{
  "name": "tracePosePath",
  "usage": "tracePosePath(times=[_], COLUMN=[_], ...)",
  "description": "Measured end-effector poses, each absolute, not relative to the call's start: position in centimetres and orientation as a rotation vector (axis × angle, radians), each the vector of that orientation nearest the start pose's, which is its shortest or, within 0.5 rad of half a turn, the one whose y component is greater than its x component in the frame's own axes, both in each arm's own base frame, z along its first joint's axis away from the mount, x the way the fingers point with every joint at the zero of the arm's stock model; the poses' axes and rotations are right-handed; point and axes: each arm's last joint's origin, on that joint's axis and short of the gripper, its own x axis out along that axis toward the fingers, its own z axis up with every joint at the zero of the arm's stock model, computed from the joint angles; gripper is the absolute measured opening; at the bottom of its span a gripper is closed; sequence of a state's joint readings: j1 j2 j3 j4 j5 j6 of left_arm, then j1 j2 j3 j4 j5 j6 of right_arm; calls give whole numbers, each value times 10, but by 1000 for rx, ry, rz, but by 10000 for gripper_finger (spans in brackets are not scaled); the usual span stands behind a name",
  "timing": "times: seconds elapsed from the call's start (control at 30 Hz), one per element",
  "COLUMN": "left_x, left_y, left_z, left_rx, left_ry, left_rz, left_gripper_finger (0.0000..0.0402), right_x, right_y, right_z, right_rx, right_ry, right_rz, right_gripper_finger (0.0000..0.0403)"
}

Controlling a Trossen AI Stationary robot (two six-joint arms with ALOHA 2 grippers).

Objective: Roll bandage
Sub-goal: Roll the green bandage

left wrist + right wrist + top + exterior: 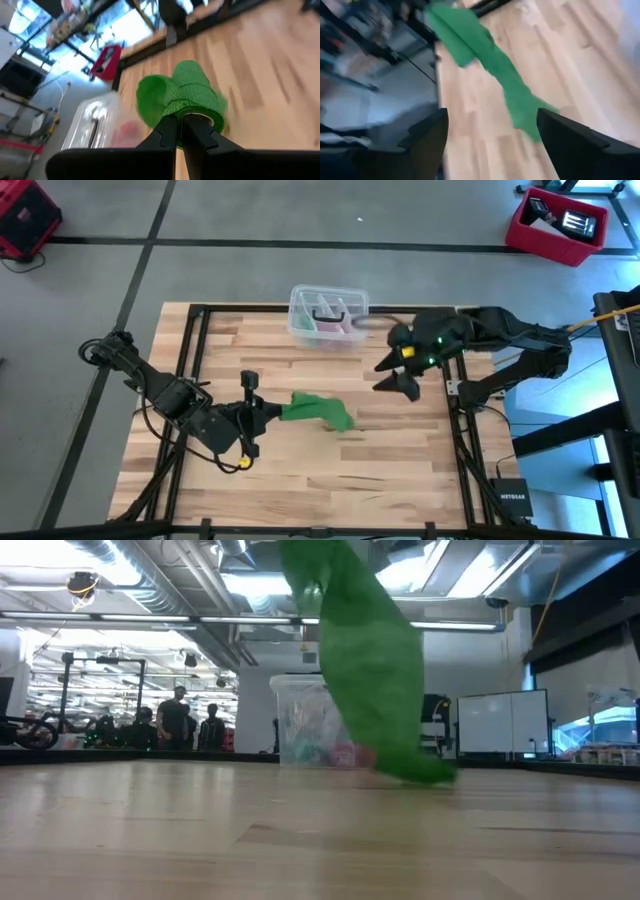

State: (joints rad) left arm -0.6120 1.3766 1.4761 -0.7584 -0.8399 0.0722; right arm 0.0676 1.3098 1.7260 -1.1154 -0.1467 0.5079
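1. Closest to the lens in the left wrist view, the left claw (pixel 181 131) has its two dark fingers pressed together on the bandage (pixel 190 97), which bunches up in a green wad just above the fingertips, at the middle of that frame.
2. From overhead, the left claw (pixel 268 411) sits at the lower centre-left of the worktop (pixel 330 470), and the bandage (pixel 318 410) runs from it toward the right as a short crumpled green strip, its far end lying on the wood.
3. Seen from table height, the bandage (pixel 365 660) hangs from the top centre of the frame down to the wood, where its lower end rests right of centre.
4. Further right in the overhead picture, the right claw (pixel 395 374) hovers with its fingers spread wide, apart from the bandage and holding nothing.
5. Its own wrist view shows the two fingers far apart at the bottom corners, with the bandage (pixel 485 60) stretched diagonally across the wood beyond them.
6. Behind, at the upper centre of the worktop, stands a clear plastic box (pixel 327 315) with pink and green items inside.
7. Beyond the worktop, a red bin (pixel 556 225) sits on the grey floor at the overhead frame's upper right.
8. Farthest off, in the table-height view, several people (pixel 180 720) stand at the left of the room.
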Motion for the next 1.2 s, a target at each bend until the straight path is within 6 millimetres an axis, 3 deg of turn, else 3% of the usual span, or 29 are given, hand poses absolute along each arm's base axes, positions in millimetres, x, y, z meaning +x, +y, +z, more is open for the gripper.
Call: tracePosePath(times=[0.1, 0.2, 0.33, 0.47, 0.57, 0.7, 0.9, 1.07, 1.2], left_x=[242, 242, 228, 218, 216, 219, 225, 226, 226], left_y=[-150, -153, -143, -128, -119, -115, -114, -114, -115], left_z=[406, 432, 469, 487, 490, 489, 485, 484, 482], left_rx=[489, 462, 387, 336, 324, 330, 336, 342, 354], left_ry=[396, 247, 40, -55, -57, -47, -33, -29, -10], left_rz=[111, 59, 90, 136, 162, 181, 196, 193, 190], left_gripper_finger=[2, 2, 2, 2, 2, 2, 2, 2, 2], right_x=[222, 221, 222, 229, 239, 256, 280, 284, 282], right_y=[27, 34, 51, 74, 95, 122, 139, 138, 139], right_z=[448, 448, 445, 430, 409, 366, 299, 294, 295], right_rx=[367, 256, 136, 25, -23, -82, -122, -156, -151], right_ry=[746, 722, 675, 631, 553, 397, 301, 301, 307], right_rz=[-43, -93, -117, -118, -119, -115, -64, -152, -111], right_gripper_finger=[305, 305, 305, 305, 305, 305, 305, 303, 270])
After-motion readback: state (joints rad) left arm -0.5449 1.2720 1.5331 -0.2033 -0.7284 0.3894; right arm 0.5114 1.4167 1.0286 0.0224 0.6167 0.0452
